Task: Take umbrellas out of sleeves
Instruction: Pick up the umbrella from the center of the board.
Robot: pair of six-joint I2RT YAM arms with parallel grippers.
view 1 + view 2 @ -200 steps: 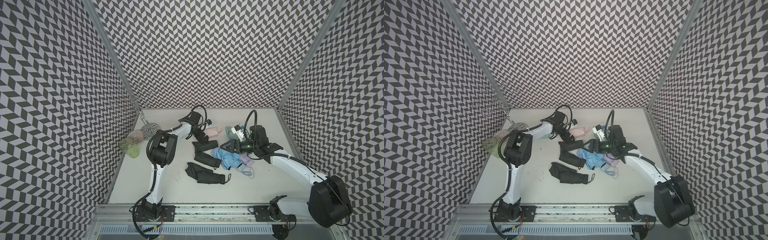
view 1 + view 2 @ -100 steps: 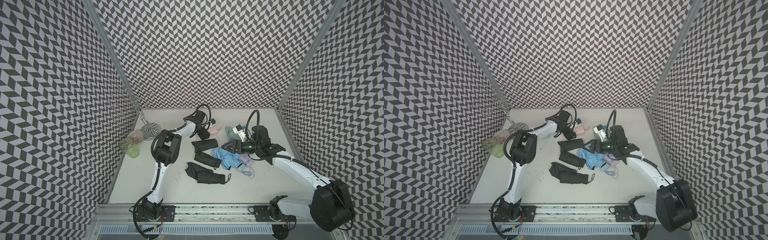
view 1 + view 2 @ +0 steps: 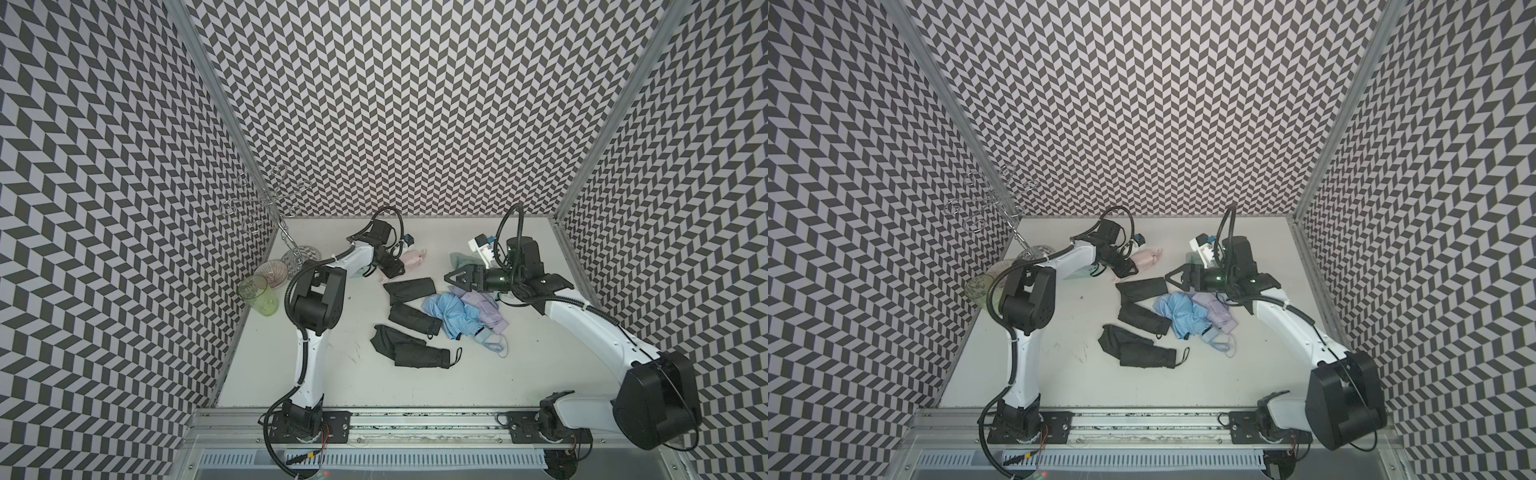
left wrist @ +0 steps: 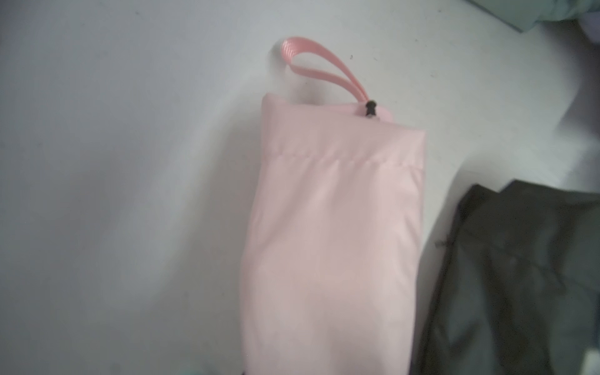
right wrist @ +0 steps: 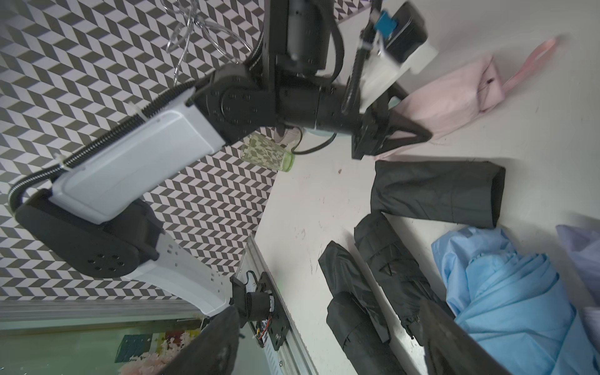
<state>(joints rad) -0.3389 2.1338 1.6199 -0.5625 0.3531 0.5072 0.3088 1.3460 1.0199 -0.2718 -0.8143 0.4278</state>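
Right now my left fingers [image 3: 395, 270] are down on the closed end of the pink sleeve [image 4: 334, 243], at the far middle of the bench [image 3: 332, 353]. I cannot tell if they are pinching it tight or only sitting around it. The pink umbrella is hidden inside that sleeve. Only its wrist loop [image 4: 324, 69] pokes out of the open end, which points right. My right fingers [image 3: 457, 274] are spread wide and hold nothing, near the loop on its right. I think the good way is to squeeze only the cloth at the closed end, not the hard umbrella inside, or it will not slide. Then my right fingers should catch the loop and pull straight right, slow and flat. A black sleeve [image 3: 409, 289] lies just beside, so I must not snag it.
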